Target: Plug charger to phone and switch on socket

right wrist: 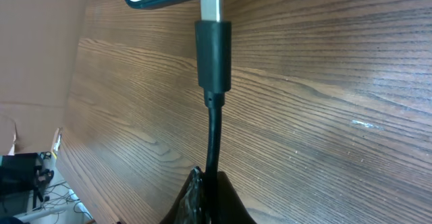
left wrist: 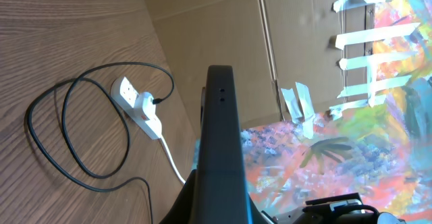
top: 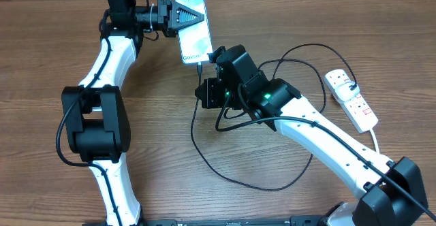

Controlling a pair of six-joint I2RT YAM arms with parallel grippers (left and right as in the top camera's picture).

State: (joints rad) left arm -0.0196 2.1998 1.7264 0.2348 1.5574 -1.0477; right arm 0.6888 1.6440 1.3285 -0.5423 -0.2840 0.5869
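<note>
Wood-grain worktop [top: 286, 15] runs across my overhead feed, and the left wrist camera looks past it to brown cardboard [left wrist: 216, 21] and a bright painted sheet.

The left gripper [top: 185, 15] sits at the far edge of the worktop. Its jaws are closed on the top end of the phone [top: 194, 35], whose lit screen faces up. From the left wrist I see the phone only edge-on, as a dark upright strip.

The right gripper [right wrist: 206, 200] comes in from the near right side. Its jaws are pinched narrow on the charger [right wrist: 213, 129], a short way back from the connector [right wrist: 214, 55]. The metal tip of the connector meets the lower edge of the phone. Part of that tip is bare between the black body and the phone, and I cannot tell whether it is fully seated.

The rest of the black cable lies in loose loops on the worktop between the right arm and the socket [top: 352, 101]. The socket lies flat at the right side, well apart from the phone. A white plug [left wrist: 147, 106] is pushed into it, and its white cord [left wrist: 170, 162] trails off toward me. I cannot read the position of its red switches.
</note>
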